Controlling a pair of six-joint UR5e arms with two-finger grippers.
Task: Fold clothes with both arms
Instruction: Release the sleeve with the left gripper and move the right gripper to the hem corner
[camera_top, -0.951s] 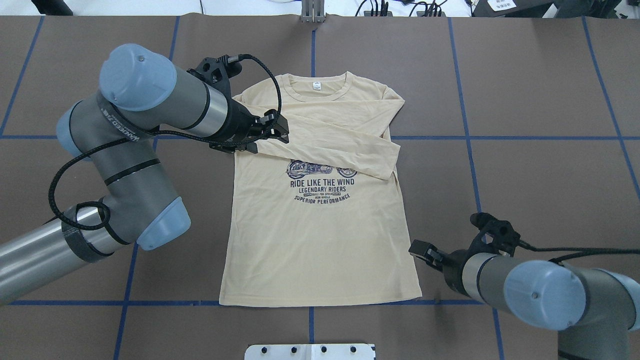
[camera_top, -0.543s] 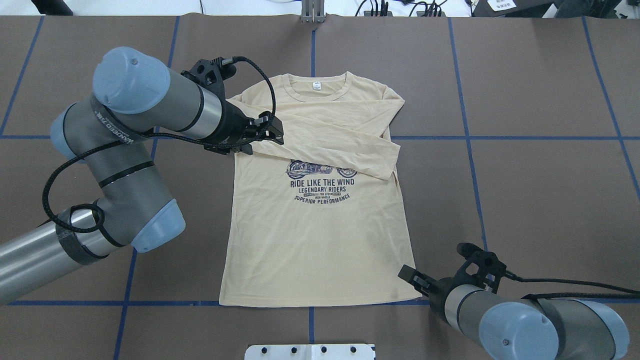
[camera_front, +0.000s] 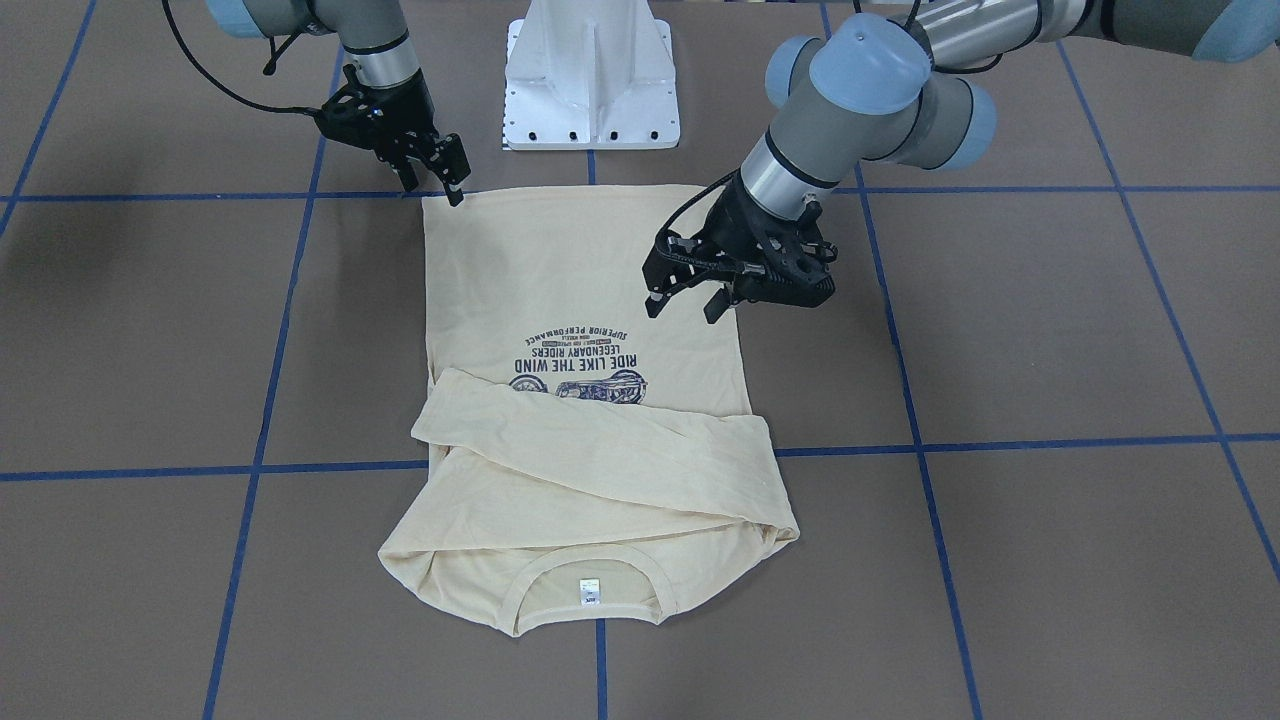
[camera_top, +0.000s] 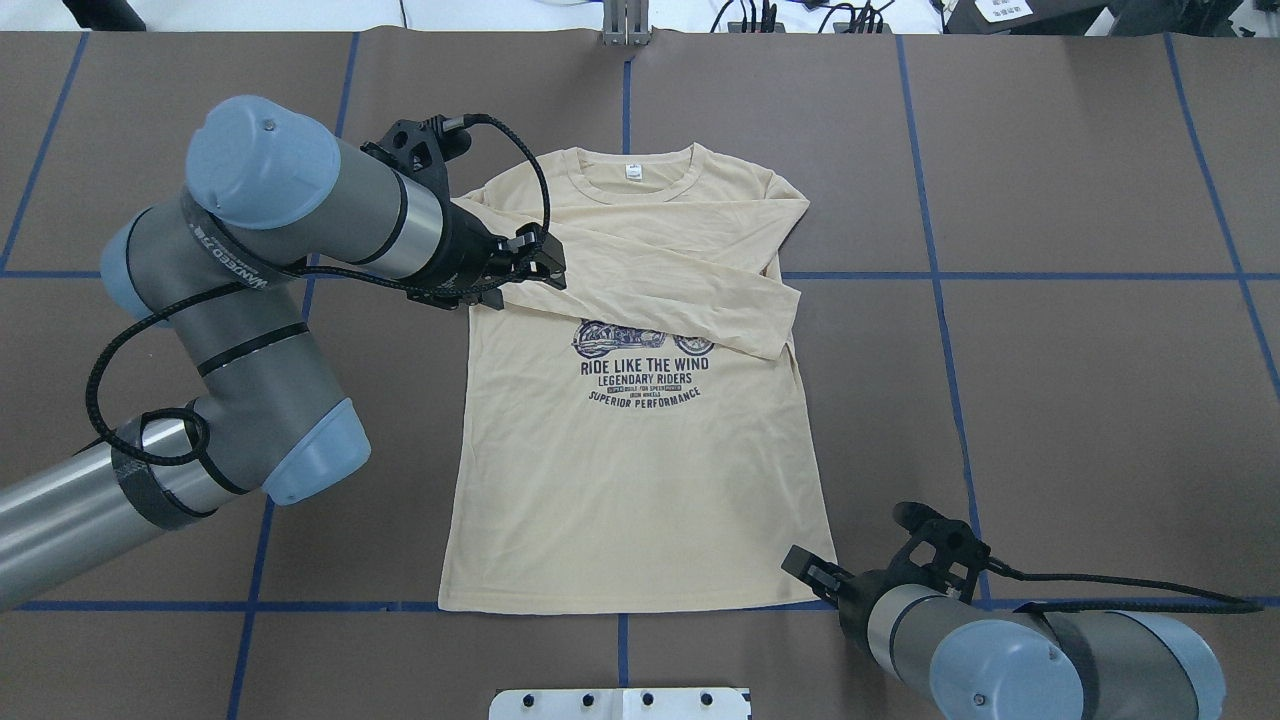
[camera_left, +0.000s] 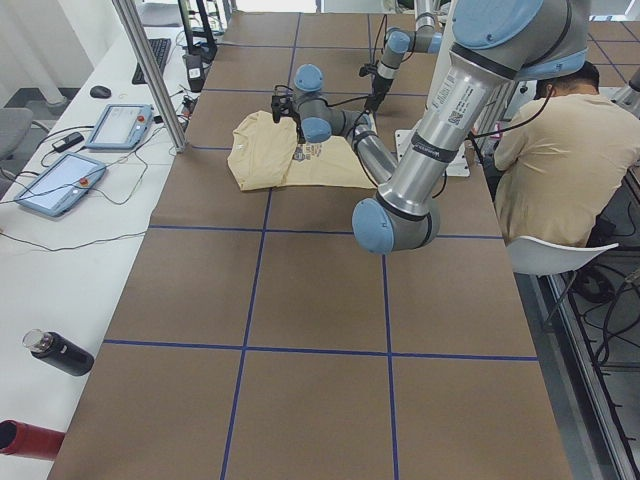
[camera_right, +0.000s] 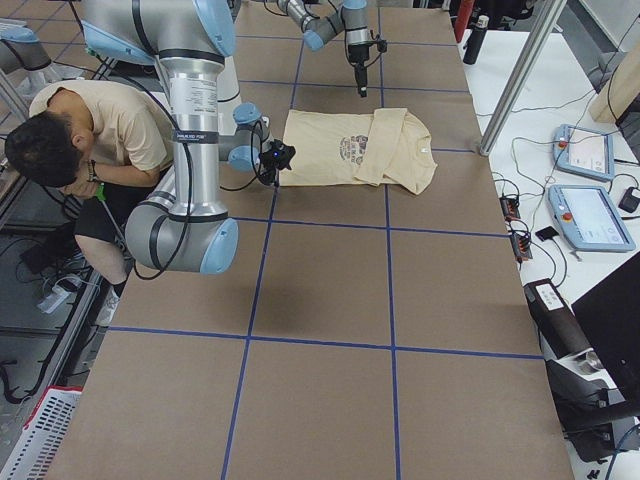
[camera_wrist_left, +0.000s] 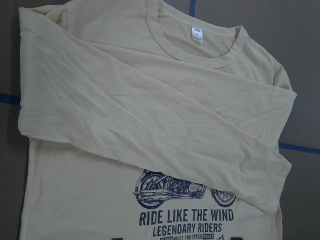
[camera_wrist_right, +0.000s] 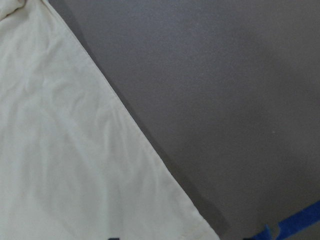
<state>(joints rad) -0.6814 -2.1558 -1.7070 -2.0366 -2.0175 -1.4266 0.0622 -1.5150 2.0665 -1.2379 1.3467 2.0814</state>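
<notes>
Comparing with half a second ago, the right gripper (camera_top: 805, 565) has shifted slightly further towards the robot's side of the table (camera_top: 1050, 400) and inward. It now stands just beside the shirt's (camera_top: 640, 470) hem corner on the robot's right, near the blue tape line (camera_top: 330, 606) along the hem. A second ago it was only a little further up the side seam. Its fingers stand apart in the front-facing view, with nothing between them, and contact with the fabric cannot be confirmed. Its wrist camera shows the cream cloth edge running diagonally over bare brown table. The left gripper (camera_top: 535, 262) is all but unchanged over the last half second. It hangs over the garment's edge on the robot's left, level with the folded sleeves, fingers spread and empty. Its wrist camera looks down on the collar and sleeves from above. The shirt has not moved. It lies flat and face up at the table's centre, collar and white neck label (camera_top: 633, 171) away from the robot. Both sleeves are folded across the chest, one over the other, the upper one partly covering the top of the navy motorcycle print (camera_top: 645, 365).
</notes>
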